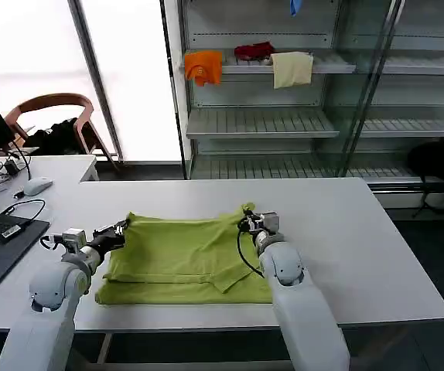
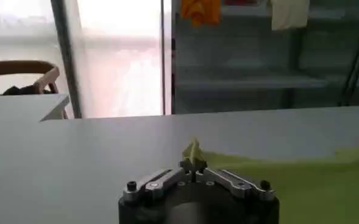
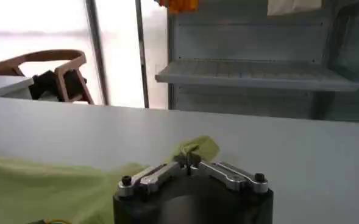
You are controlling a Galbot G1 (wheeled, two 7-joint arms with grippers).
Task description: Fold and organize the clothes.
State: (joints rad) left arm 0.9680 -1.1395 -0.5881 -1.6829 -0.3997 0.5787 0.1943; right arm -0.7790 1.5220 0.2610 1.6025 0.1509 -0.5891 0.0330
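pinching thin t-shirt [image 1: 183, 255] corners (soft folds) | left hand [image 1: 121, 229], right hand [image 1: 247, 222] clamped

The T-shirt [image 1: 183, 259] is thin, matt lime cloth, soft and lightly creased. Under it the desk [image 1: 361, 232] looks smooth, pale and faintly satin. The left end effector [image 2: 194, 172] and the right end effector [image 3: 190, 163] each have brushed bare-metal fingers on a black matt housing, both pinched on cloth. The chair [image 1: 52, 108] looks like smooth bent wood.
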